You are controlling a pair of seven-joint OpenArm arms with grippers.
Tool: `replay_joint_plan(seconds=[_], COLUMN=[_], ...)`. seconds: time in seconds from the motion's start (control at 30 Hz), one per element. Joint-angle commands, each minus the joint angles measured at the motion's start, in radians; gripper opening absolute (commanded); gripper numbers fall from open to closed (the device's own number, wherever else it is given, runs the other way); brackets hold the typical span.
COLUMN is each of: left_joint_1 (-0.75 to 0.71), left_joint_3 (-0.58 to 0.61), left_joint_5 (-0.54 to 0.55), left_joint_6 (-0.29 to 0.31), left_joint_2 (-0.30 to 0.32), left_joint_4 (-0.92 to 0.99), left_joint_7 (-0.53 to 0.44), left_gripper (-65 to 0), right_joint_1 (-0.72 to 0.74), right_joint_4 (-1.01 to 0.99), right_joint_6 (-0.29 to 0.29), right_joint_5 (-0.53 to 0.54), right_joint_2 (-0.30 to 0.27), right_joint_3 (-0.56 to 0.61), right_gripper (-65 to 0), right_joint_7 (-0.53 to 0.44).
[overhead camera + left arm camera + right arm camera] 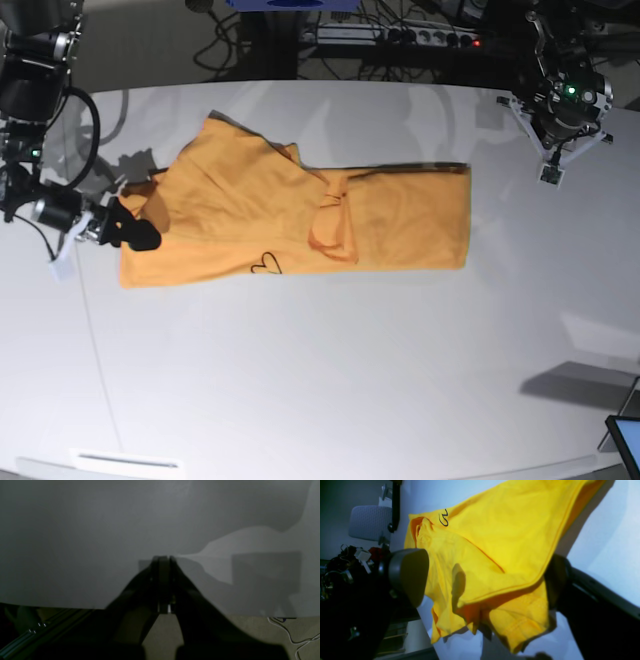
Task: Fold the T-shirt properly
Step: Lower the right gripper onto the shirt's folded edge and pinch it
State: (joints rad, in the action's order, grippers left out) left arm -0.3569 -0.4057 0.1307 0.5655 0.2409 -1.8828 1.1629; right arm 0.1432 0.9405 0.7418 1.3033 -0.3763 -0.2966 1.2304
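The orange-yellow T-shirt [300, 215] lies partly folded across the white table [330, 370], with thin black script [265, 263] near its front edge. My right gripper [135, 227] sits at the shirt's left end in the base view. In the right wrist view the right gripper [481, 577] is open wide, and bunched folds of the T-shirt [495, 542] lie between its dark fingers [407, 575]. My left gripper [552, 168] hangs at the table's far right, away from the cloth. The left wrist view shows the left gripper [163, 560] shut on nothing above bare table.
A power strip and cables [400, 35] lie beyond the table's back edge. The corner of a screen [625, 440] shows at the front right. A grey chair [370, 522] and clutter stand off the table. White cables [295, 637] lie on the floor.
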Motion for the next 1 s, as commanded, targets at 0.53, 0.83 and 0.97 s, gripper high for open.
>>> replay_joint_plan(seconds=[0.53,0.83,0.97], left_joint_1=[0.002,-0.001,0.003], left_joint_3=[-0.006,-0.006,-0.006], left_joint_5=[-0.009,-0.009,-0.009], left_joint_6=[-0.005,-0.005,-0.005], left_joint_2=[0.013,0.015,0.015], left_joint_4=[-0.018,-0.016,-0.016], left_joint_7=[-0.007,-0.007,-0.007], left_gripper=[-65.0,-65.0,-65.0], right_joint_1=[-0.078,-0.072,-0.072], right_joint_4=[0.047,0.047,0.045], right_joint_6=[-0.123,-0.133,-0.133], right_joint_5=[-0.098,-0.098,-0.098], right_joint_2=[0.095,0.096,0.093], right_joint_3=[0.067,0.07,0.07], right_gripper=[0.0,-11.0,-18.1], right_joint_7=[0.084,0.082,0.082])
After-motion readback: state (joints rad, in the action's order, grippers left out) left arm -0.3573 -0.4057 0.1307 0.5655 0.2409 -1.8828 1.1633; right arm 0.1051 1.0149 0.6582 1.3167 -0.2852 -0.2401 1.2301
